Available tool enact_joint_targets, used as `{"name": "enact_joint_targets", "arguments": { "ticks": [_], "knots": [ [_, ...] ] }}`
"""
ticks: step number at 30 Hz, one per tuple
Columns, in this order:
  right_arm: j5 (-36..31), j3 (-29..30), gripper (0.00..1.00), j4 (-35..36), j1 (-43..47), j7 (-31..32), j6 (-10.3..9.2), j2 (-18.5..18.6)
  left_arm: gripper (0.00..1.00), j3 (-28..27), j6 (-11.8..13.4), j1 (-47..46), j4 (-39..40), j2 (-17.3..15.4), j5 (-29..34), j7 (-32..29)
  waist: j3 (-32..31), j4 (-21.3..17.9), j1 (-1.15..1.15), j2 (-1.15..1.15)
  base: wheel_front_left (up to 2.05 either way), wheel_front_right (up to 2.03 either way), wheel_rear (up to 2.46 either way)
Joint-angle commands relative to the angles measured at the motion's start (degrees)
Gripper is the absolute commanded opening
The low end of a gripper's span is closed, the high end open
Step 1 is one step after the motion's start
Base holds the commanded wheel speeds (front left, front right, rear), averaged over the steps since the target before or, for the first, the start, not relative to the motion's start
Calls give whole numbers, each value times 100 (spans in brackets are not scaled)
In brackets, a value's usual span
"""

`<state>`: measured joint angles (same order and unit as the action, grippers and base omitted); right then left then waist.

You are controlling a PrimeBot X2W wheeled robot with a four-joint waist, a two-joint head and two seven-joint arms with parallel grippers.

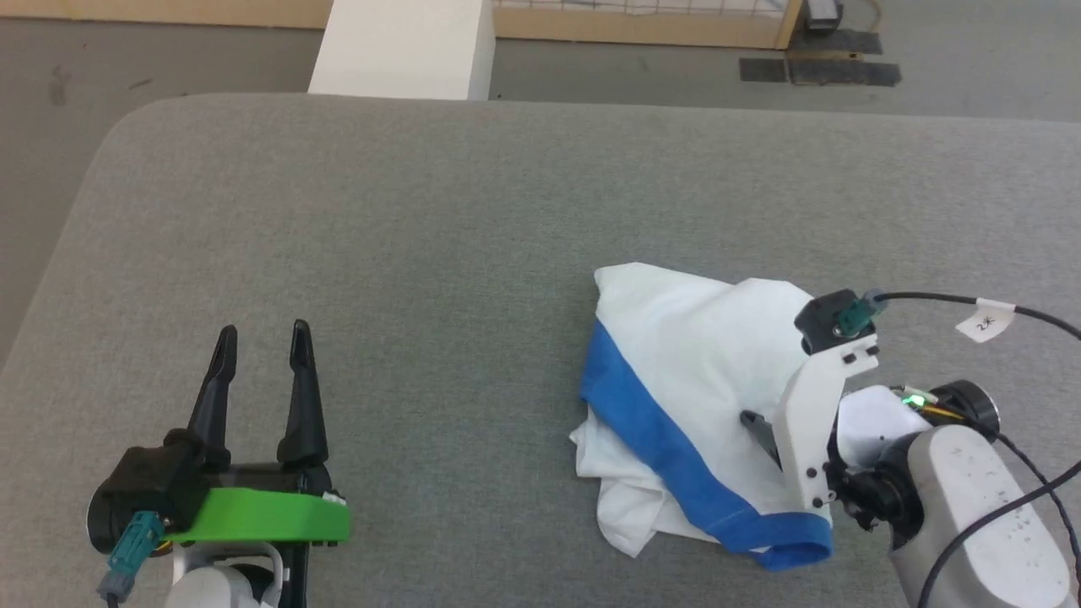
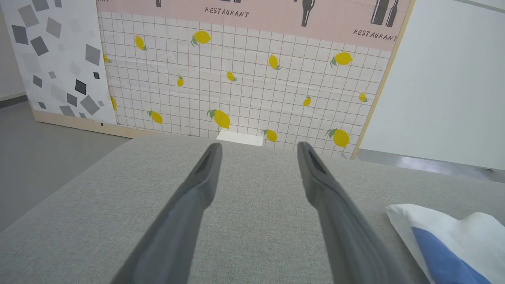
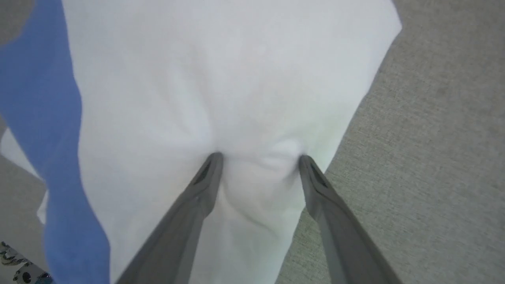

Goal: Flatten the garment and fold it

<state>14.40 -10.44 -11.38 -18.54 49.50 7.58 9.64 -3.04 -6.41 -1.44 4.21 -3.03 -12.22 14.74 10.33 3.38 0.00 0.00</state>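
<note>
While the right gripper (image 3: 260, 157) stands spread wide, both fingertips (image 3: 209, 169) dent the white cloth of the shirt (image 1: 692, 338) without pinching it: released, nothing grasped. We note the shirt lies bunched directly beneath and ahead of this gripper, on the right half of the grey padded table (image 1: 422, 211). Its blue band (image 1: 650, 422) runs diagonally, from the heap's far left to its near right edge, ending beside the right wrist. Left gripper (image 1: 263, 329): also spread, empty, over bare table well apart to the left of the heap. We judge the right arm far nearer; closing here would gather a white fold between the tips. Flattening not yet begun.
</note>
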Motion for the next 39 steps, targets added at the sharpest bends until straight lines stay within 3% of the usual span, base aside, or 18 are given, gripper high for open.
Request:
{"name": "enact_joint_targets", "arguments": {
  "ticks": [1, 9, 10, 11, 12, 15, 20, 24, 29, 39],
  "knots": [
    [-65, 23, 100, -124, 120, 53, -9, -54, 100, -9, 47, -68, -2, 15, -29, 26, 38, 64, 0, 0, 0, 0, 0],
    [-107, 104, 100, -631, 218, 162, -9, -95, 100, 5, 39, -69, -55, 15, -38, 26, 14, 167, 0, 0, 0, 0, 0],
    [-76, 139, 45, -686, 220, 168, -9, -106, 100, 13, 41, -68, -57, 15, -41, 26, 8, 174, 0, 0, 0, 0, 0],
    [-30, 168, 18, -749, 216, 178, -9, -121, 100, 24, 44, -68, -60, 15, -42, 26, 3, 183, 0, 0, 0, 0, 0],
    [-3, 151, 2, -791, 202, 171, -9, -105, 100, 35, 46, -68, -62, 15, -46, 26, -4, 190, 0, 0, 0, 0, 0],
    [65, 106, 0, -805, 107, 39, -9, -23, 100, 50, 46, -63, -75, 15, -55, 26, -14, 187, 0, 0, 0, 0, 0],
    [237, -415, 0, -486, -132, -266, -9, 467, 100, 35, 38, -80, -74, 15, -65, 26, -107, 103, 0, 0, 0, 0, 0],
    [428, -1190, 0, -29, -314, -148, -9, 1381, 100, 30, 43, -62, -10, 15, -81, 26, -101, -189, 0, 0, 0, 0, 0],
    [768, -1893, 0, 429, -756, 41, -9, 2560, 100, 22, 47, -127, 129, 15, -52, 26, 168, -859, 0, 0, 0, 0, 0],
    [950, -1560, 0, 241, -1616, -458, -9, 3531, 100, 48, -7, -754, 406, -145, 224, 26, 1235, -1762, 0, 0, 0, 0, 0]
  ]
}}
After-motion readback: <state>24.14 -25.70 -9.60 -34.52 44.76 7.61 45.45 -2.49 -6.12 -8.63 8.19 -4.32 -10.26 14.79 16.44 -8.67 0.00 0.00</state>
